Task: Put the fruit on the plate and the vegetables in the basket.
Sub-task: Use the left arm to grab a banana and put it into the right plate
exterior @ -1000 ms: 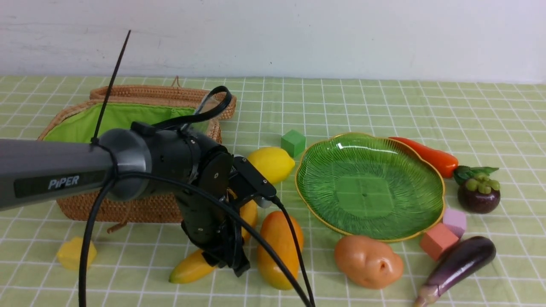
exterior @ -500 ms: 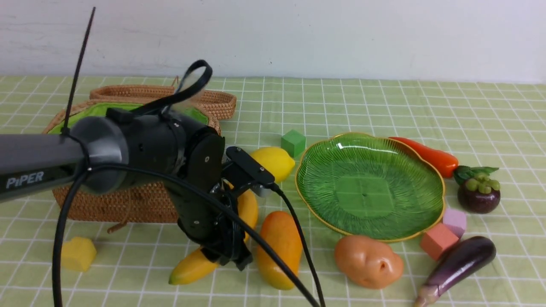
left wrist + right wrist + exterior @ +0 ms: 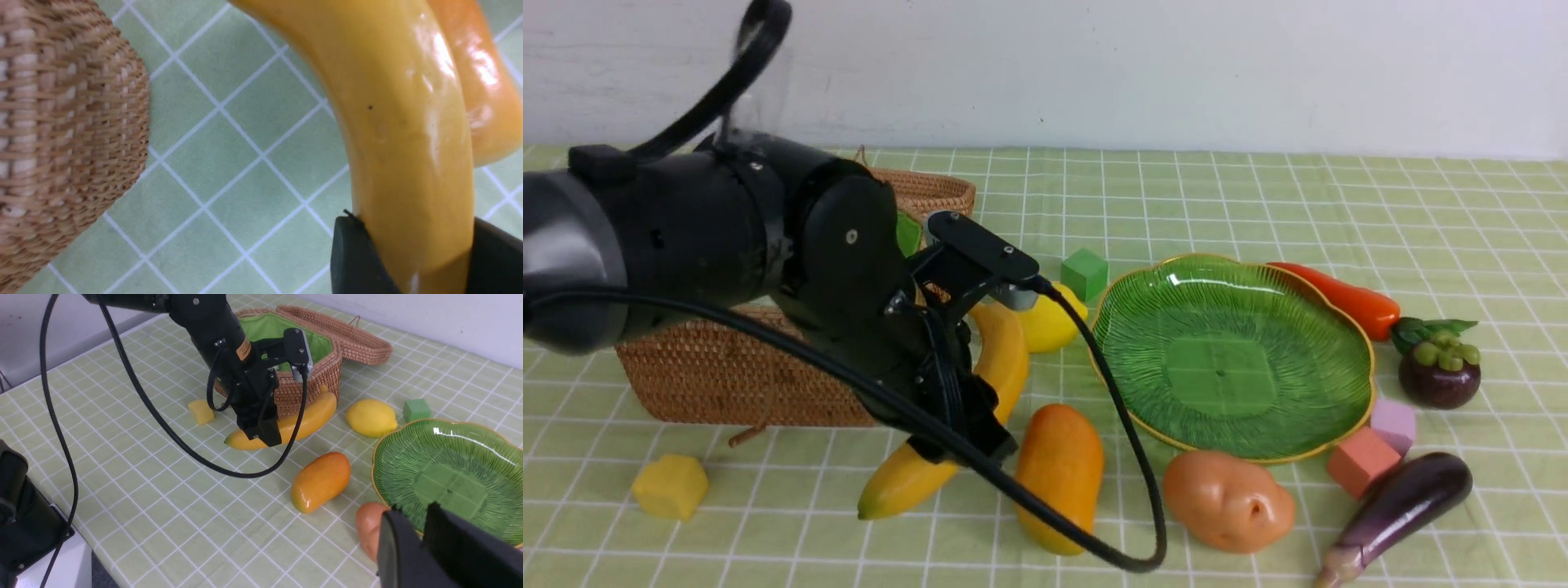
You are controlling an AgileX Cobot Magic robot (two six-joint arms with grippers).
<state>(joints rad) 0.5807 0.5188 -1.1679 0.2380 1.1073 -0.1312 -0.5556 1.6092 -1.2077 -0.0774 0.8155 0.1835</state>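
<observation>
Since a second ago, the left arm is seen raised and the banana [image 3: 1005,359] lifted with it. Just right of the basket [image 3: 727,376], the left gripper [image 3: 968,433] is clamped across the banana's lower half, jaws held apart by its width. The long axis is tilted, with the low tip pointed near-left and the upper end curved back toward the basket. The mango [image 3: 1058,474] is noted alongside and the plate [image 3: 1225,359] farther right. The right gripper [image 3: 425,539] is almost closed, with nothing held.
</observation>
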